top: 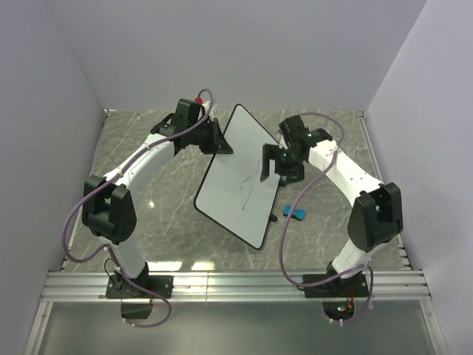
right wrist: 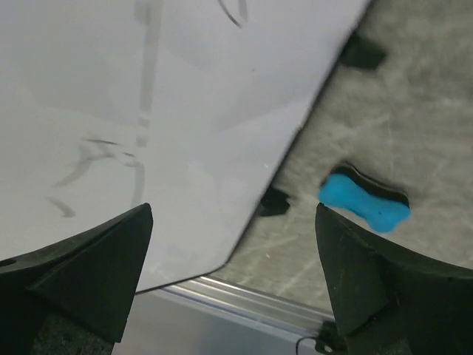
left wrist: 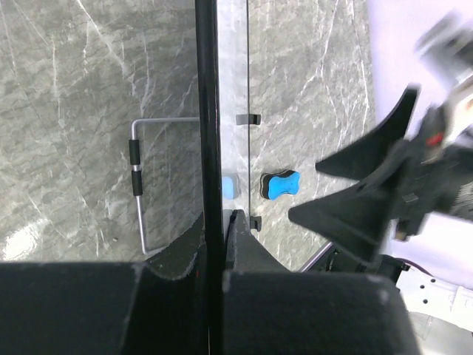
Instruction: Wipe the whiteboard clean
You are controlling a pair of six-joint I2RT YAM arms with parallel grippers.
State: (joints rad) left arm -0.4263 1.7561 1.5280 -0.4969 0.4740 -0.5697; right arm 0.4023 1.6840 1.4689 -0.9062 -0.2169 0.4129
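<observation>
L pincer [left wrist: 219, 229] pinching whiteboard [top: 236, 185] far-left edge; R pincer [right wrist: 233, 222] spread above it. Black scribbles [top: 250, 179], nothing legible. Blue eraser [right wrist: 363, 201] on counter [top: 155, 214], right.

I see: white walls [top: 244, 52] on three sides | grey veined marble tabletop [top: 170, 222] | aluminium rail [top: 236, 285] at near edge

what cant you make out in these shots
- Top external: the scribbles on the whiteboard are too small to read.
- Right wrist: the scribbles are blurred and cut off by the frame's top edge.
- Left wrist: the whiteboard is nearly edge-on, its face only a thin strip; the right gripper body is blurred.
</observation>
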